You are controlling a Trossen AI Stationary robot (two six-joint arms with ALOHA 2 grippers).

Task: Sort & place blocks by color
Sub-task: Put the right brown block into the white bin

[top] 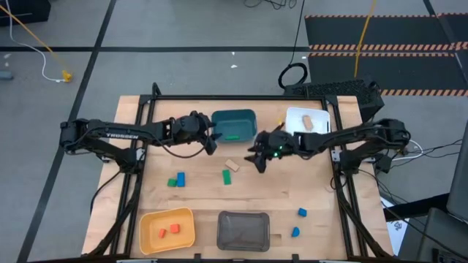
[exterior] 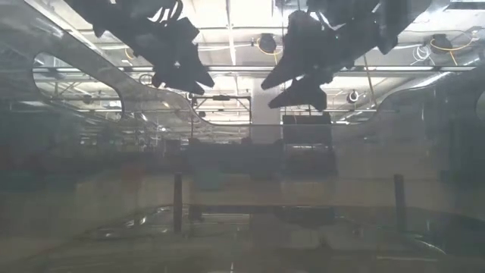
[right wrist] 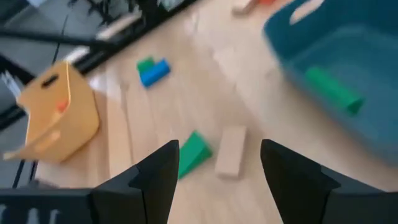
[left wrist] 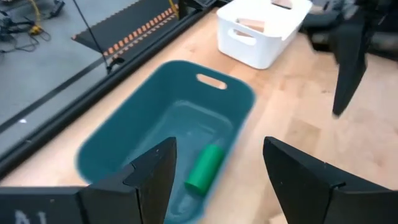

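Observation:
My left gripper (top: 214, 139) hangs open over the near left corner of the teal bin (top: 234, 123), which holds a green block (left wrist: 205, 167). My right gripper (top: 259, 162) hovers open just right of the bin's near side, above the table, with nothing between its fingers (right wrist: 219, 146). Below it lie a tan block (right wrist: 230, 160) and a green wedge (right wrist: 193, 154) flat on the wood. A blue and a green block (top: 176, 180) lie together farther left. Two blue blocks (top: 298, 221) lie near the right front. The yellow bin (top: 167, 230) holds two red-orange blocks.
A white bin (top: 307, 120) with a tan piece stands at the far right, beside the teal bin. A grey bin (top: 243, 230) sits at the front edge, right of the yellow one. The two grippers hang close together near the table's middle.

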